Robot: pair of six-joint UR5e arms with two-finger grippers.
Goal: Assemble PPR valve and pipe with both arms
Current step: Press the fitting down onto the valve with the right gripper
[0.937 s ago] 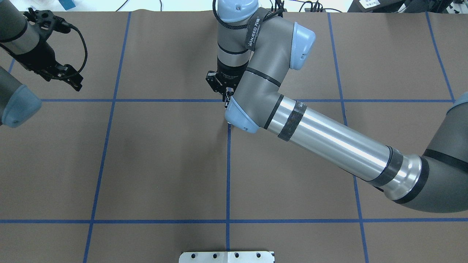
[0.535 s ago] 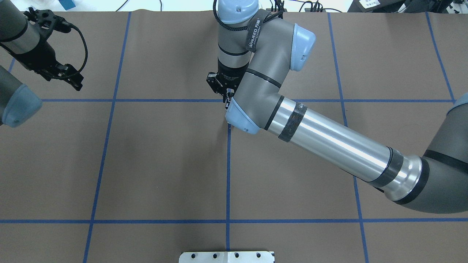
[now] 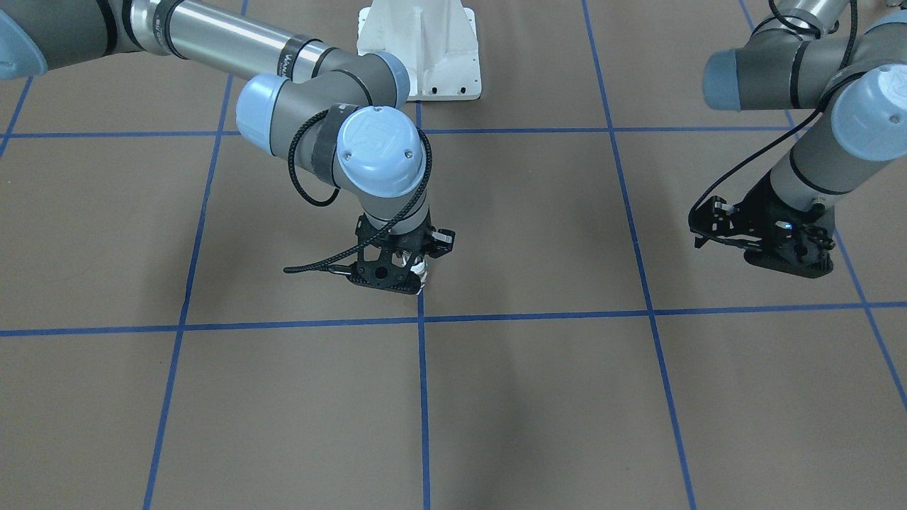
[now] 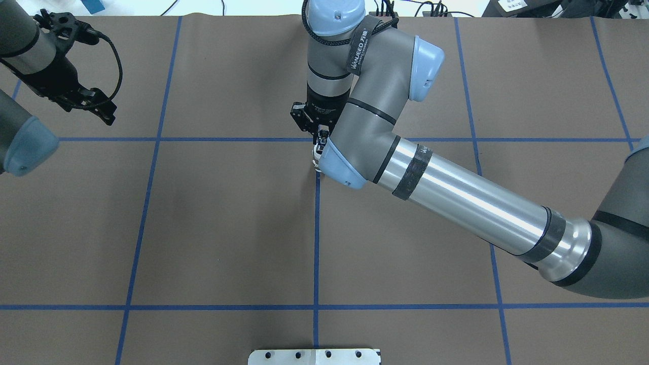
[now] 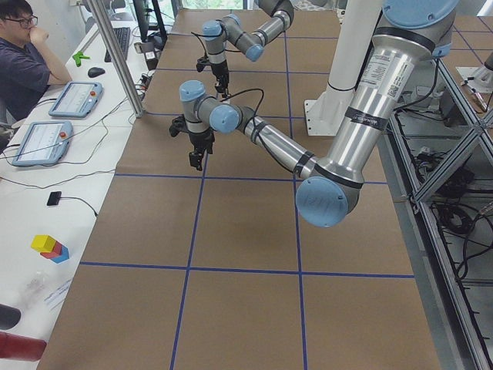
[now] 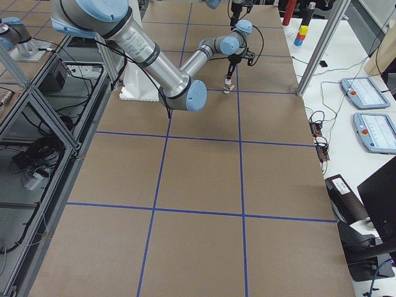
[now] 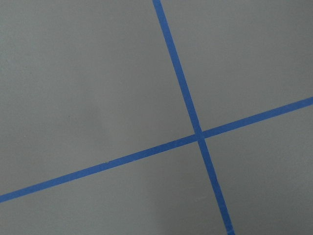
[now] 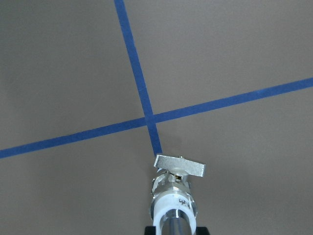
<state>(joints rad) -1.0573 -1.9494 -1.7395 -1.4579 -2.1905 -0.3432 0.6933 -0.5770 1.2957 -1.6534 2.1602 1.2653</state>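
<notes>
Half hidden under its own wrist, the right gripper (image 3: 409, 275) clamps the valve (image 8: 175, 193), lever end down, over a tape cross (image 8: 150, 118) mid-table (image 4: 228, 228); whether it touches is unclear. No pipe seems seated in its white collar, cut off by the frame edge. The left gripper (image 3: 708, 227), well apart, looks parted and empty.

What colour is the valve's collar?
White; the PPR valve shows best in the right wrist view.

Two arms (image 4: 456, 197) (image 4: 23, 144), two grippers (image 3: 414, 273) (image 4: 104, 112), one PPR valve (image 8: 173, 196), one white pedestal (image 3: 419, 42)
</notes>
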